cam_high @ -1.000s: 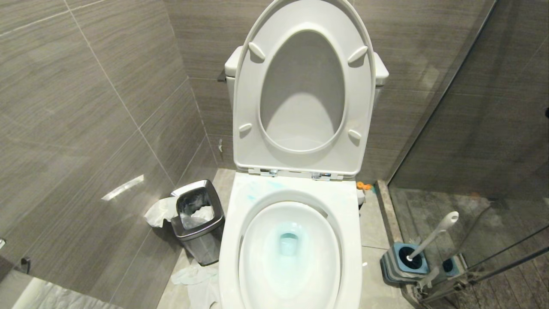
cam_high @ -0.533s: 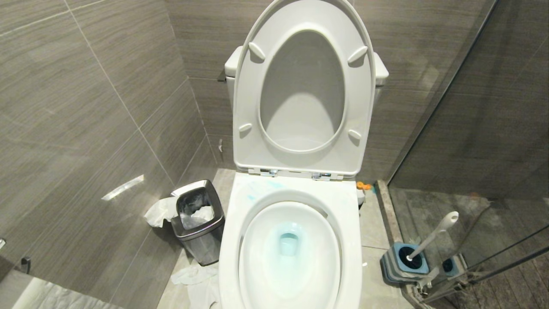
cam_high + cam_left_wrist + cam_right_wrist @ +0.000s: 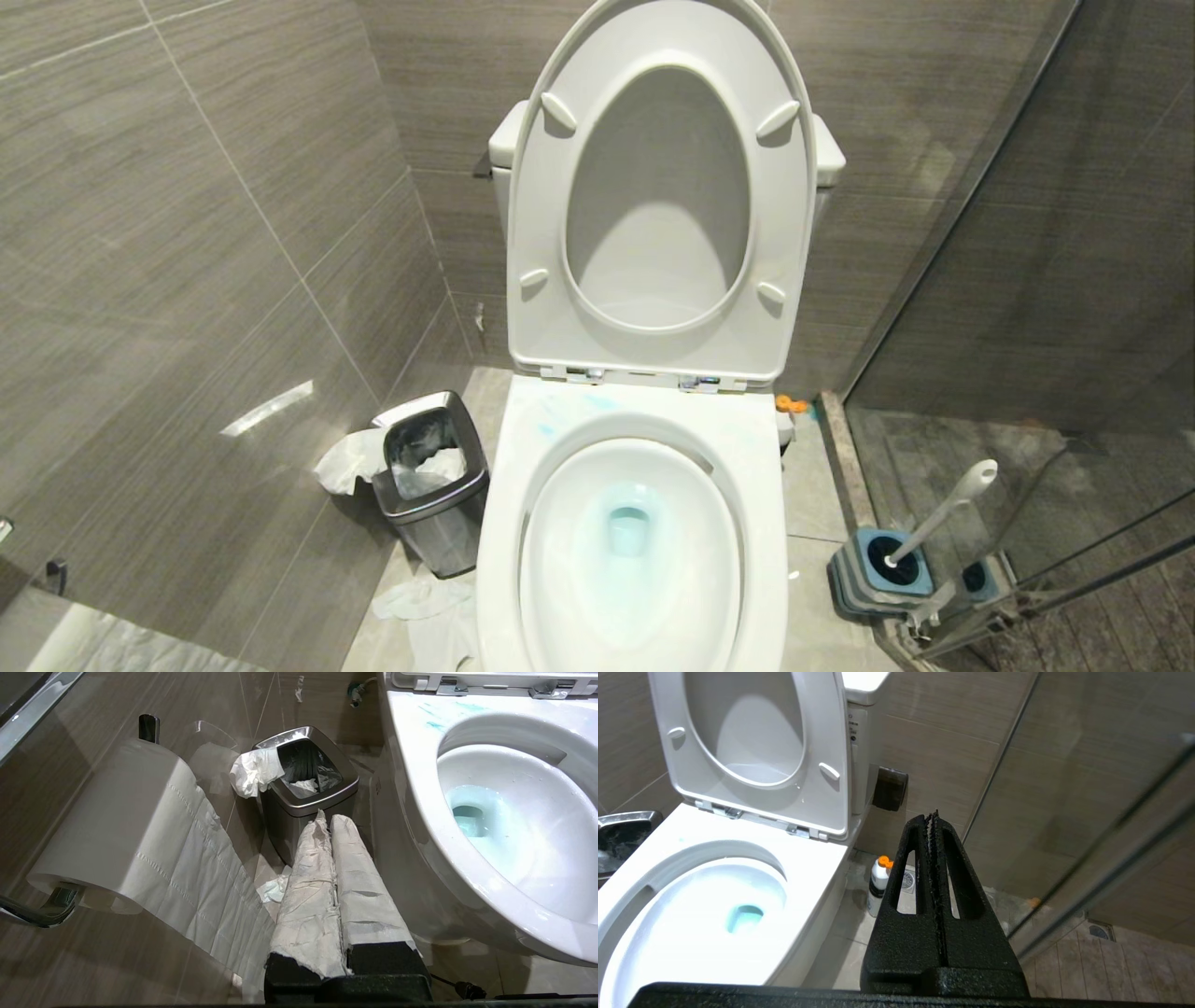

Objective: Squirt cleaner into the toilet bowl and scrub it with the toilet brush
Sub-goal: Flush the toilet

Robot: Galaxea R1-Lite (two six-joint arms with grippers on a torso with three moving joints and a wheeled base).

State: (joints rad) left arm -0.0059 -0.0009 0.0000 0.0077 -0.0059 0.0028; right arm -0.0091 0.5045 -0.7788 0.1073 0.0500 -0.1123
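The toilet brush (image 3: pixel 938 513) is leaning in its holder (image 3: pixel 878 569) on the robot's right (handle slanting up) — nearer the right gripper (image 3: pixel 934 816), whose jaws are pressing together, empty.

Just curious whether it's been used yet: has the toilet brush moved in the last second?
No. The toilet brush stands in its blue holder beside the toilet bowl, exactly as before.

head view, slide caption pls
White ceramic toilet bowl tinted blue-green, white-handled toilet brush in its blue holder.
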